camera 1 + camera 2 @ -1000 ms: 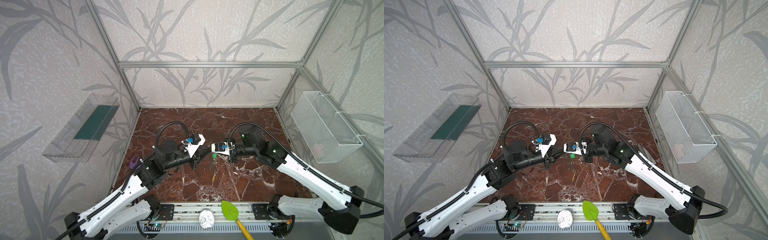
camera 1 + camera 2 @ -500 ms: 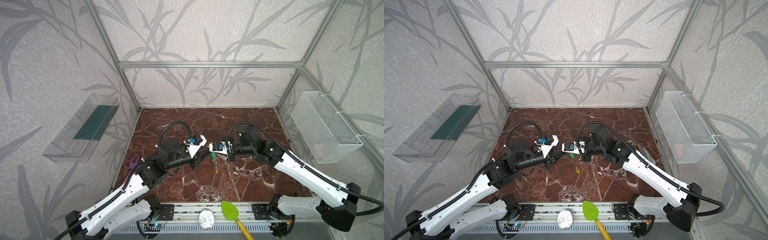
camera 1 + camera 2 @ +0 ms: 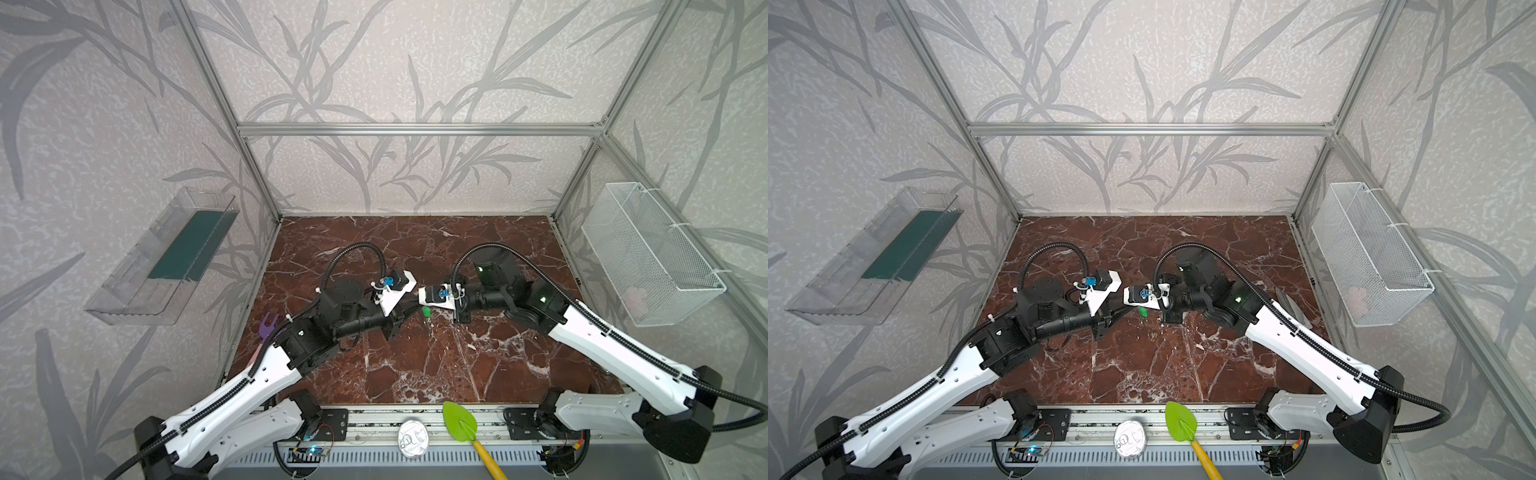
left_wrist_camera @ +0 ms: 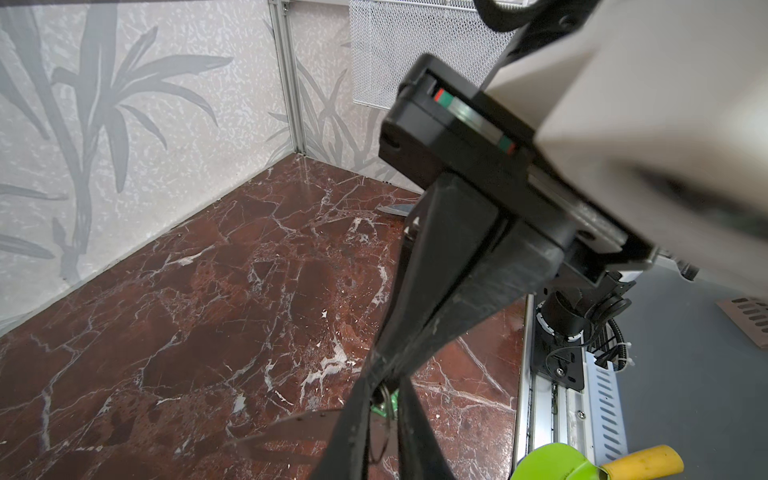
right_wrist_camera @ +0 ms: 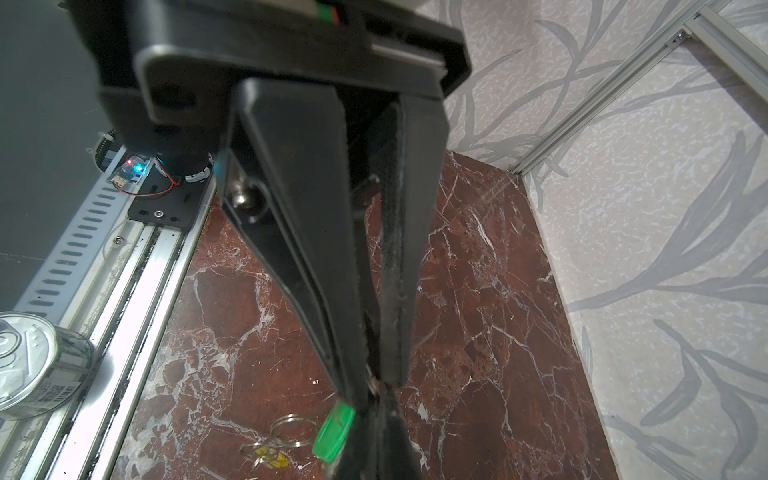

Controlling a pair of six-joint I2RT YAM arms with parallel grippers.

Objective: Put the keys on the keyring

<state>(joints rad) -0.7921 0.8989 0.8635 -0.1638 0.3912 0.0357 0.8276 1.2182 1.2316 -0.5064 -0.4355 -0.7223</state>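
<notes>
Over the tabletop (image 3: 415, 374) centre, the left gripper (image 4: 384, 370) and right gripper (image 5: 374, 384) meet tip-to-tip, fingers (image 5: 307, 249) pressed together, apparently passing the green-tagged key (image 5: 334, 432); whose pinch holds it is unclear.

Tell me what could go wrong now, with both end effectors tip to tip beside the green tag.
The green tag hangs at the tips of the shut right end effector; the grip is hidden, so a tug from the left end effector might drop it.
The tips are touching or nearly so; a misaligned push could jam them.
The thin wire ring and yellow tag sit close by and may snag.
</notes>
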